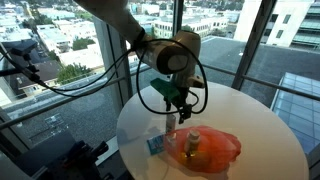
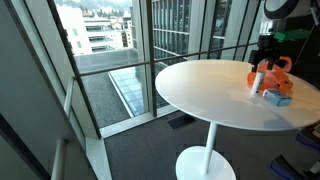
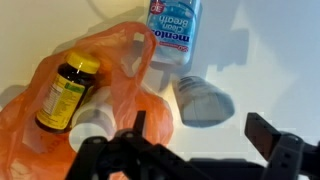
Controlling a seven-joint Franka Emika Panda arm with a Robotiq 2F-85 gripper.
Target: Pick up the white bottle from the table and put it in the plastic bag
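Note:
A white bottle (image 3: pixel 205 100) stands on the round white table (image 1: pixel 260 120), just beside the orange plastic bag (image 3: pixel 55 85). It shows in both exterior views (image 1: pixel 170 126) (image 2: pixel 258 82). My gripper (image 3: pixel 205 135) is open and hovers above the bottle, with the bottle between the lines of its two fingers and not touching them. In both exterior views the gripper (image 1: pixel 172 104) (image 2: pixel 265 58) hangs just over the bottle. The bag (image 1: pixel 210 150) (image 2: pixel 282 75) lies flat on the table and holds a brown bottle with a yellow cap (image 3: pixel 65 90).
A blue mint box (image 3: pixel 175 30) (image 1: pixel 155 145) lies on the table next to the bag. A second white, round-ended thing (image 3: pixel 92 122) is in the bag, beside the brown bottle. The table edge (image 2: pixel 200 110) is close by, with glass walls behind it.

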